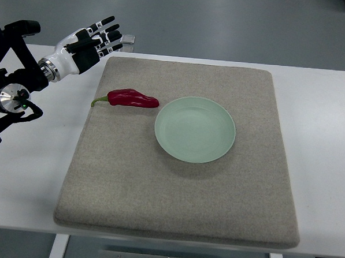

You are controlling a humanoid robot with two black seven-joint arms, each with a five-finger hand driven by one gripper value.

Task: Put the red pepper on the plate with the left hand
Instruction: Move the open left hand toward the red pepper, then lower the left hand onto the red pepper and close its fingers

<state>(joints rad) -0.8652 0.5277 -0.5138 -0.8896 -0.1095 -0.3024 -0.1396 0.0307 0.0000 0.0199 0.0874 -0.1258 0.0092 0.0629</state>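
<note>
From my remote station I see the left hand (pixel 93 41) above the far left corner of the grey mat (pixel 174 210), its fingers (pixel 111 30) spread wide and straight, holding nothing. The red pepper (pixel 130 98) lies flat on the mat with its green stem toward the mat's left edge and its tip just beside the rim of the pale green plate (pixel 218 149), well apart from the hand. The mat rests on a white table (pixel 322 142).
</note>
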